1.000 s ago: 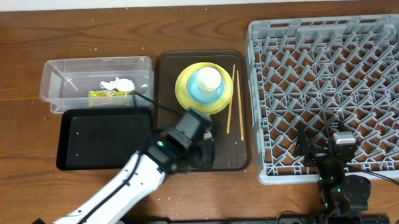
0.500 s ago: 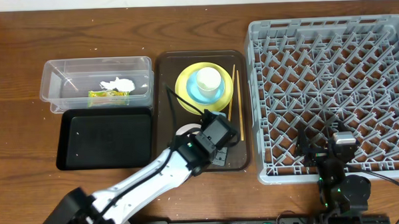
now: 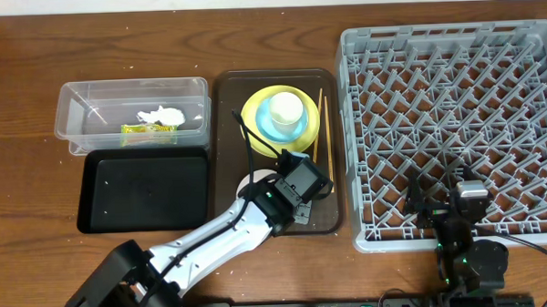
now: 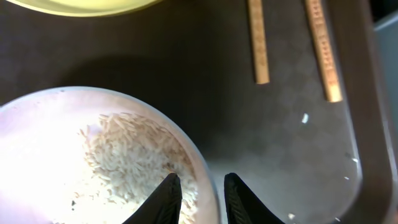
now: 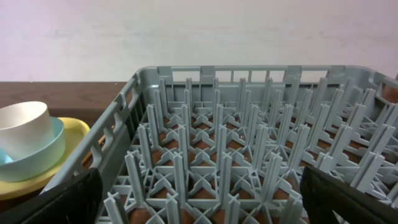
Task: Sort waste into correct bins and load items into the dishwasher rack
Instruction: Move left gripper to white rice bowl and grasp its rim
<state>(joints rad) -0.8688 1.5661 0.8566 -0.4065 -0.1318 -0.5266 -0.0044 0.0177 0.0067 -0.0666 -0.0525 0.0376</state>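
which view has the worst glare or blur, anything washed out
Left wrist view: the pale bowl is washed out on its left, rice grains still readable, soft glare on the dark tray. Right wrist view: rack sharp, near fingers dark and blurred. Overhead view: even light, all sharp.

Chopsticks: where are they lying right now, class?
In the overhead view the chopsticks lie along the right side of the brown serving tray, between the yellow plate and the dishwasher rack.
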